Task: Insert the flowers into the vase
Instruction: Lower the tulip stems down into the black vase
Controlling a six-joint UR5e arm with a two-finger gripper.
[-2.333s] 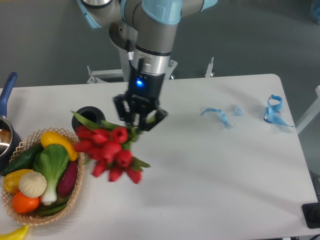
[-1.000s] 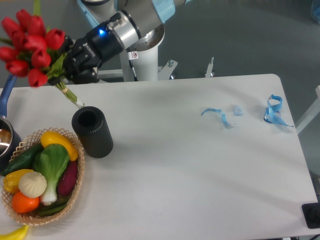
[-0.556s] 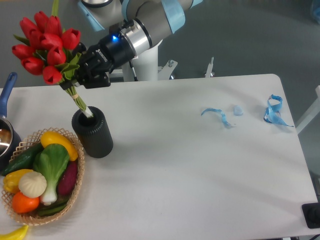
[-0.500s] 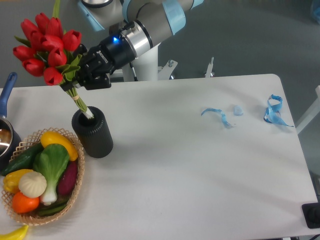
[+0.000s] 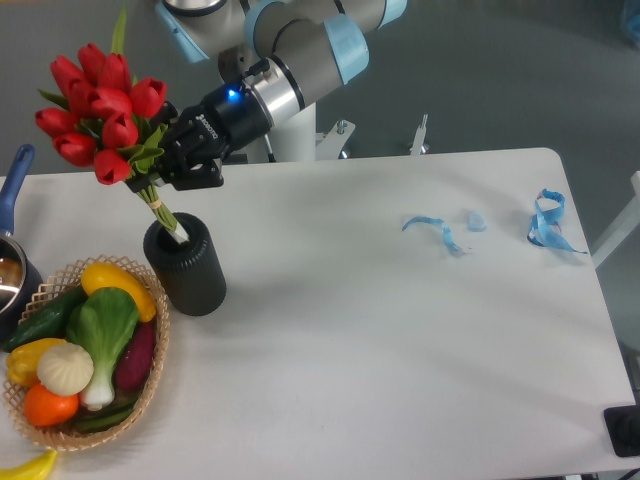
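Note:
The flowers [image 5: 100,110], a bunch of red tulips with green leaves, are held tilted up and to the left above the table's left side. My gripper [image 5: 165,160] is shut on their stems just below the blooms. The tied stem ends reach down into the round mouth of the vase [image 5: 186,264], a black ribbed cylinder standing upright. How deep the stems go inside is hidden.
A wicker basket [image 5: 150,385] of vegetables sits just left of and in front of the vase. A blue-handled pot [image 5: 15,200] stands at the left edge. Blue ribbon scraps [image 5: 435,230] and a blue ribbon [image 5: 548,222] lie at the right.
The gripper swung the held flowers up to the left, then brought the stem ends into the vase mouth. Over the last half second the bunch shifted slightly right and down.

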